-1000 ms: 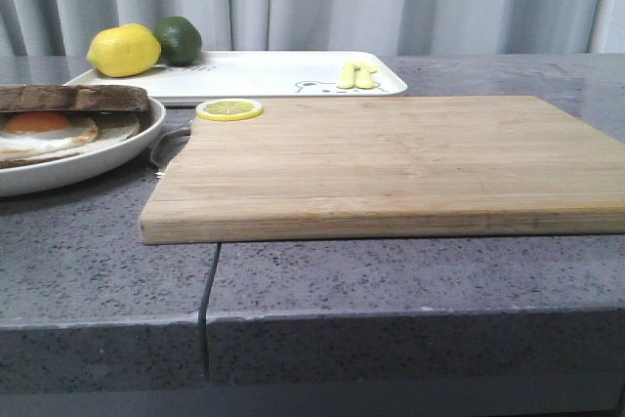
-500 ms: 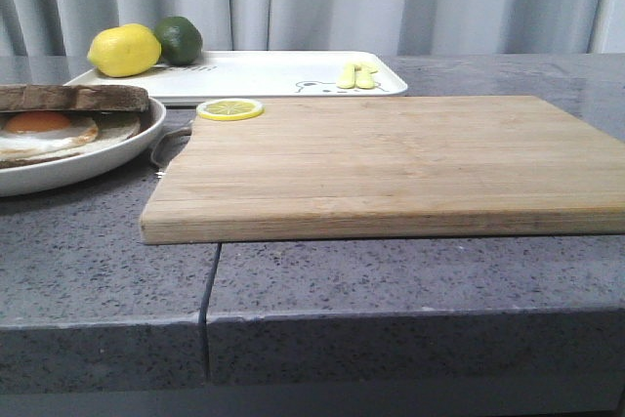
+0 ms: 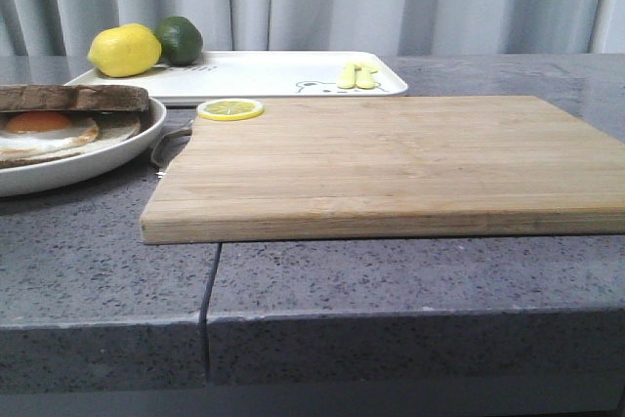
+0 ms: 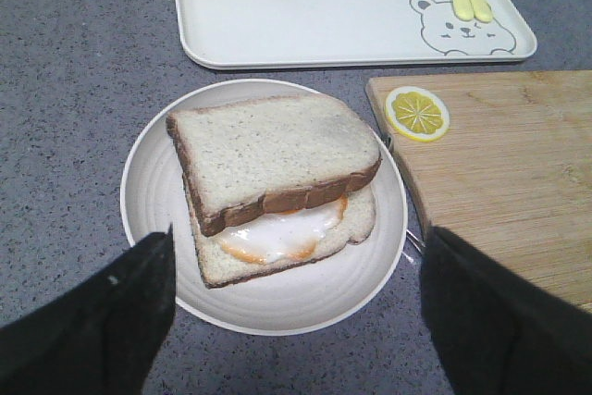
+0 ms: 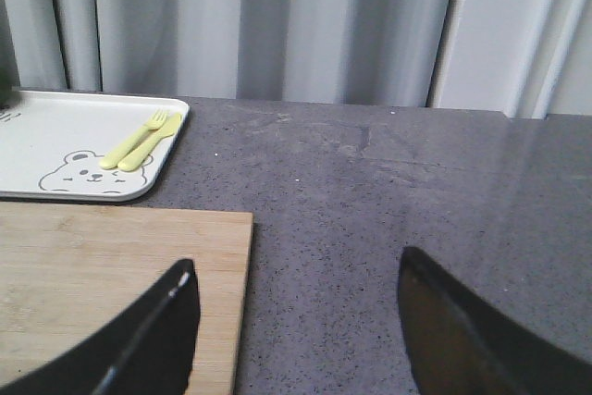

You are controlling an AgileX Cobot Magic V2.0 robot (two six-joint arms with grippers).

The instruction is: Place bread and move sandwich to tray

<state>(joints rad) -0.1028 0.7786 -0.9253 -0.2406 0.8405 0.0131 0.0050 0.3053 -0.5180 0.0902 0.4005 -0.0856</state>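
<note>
1. The bread already lies on top of the egg, so the sandwich sits whole on its plate, ready to be moved.
2. The left gripper hangs above the plate with fingers spread wide on either side of it, holding nothing.
3. The tray waits just beyond the plate.
4. The right gripper is open and empty over the desk by the cutting board.
</note>
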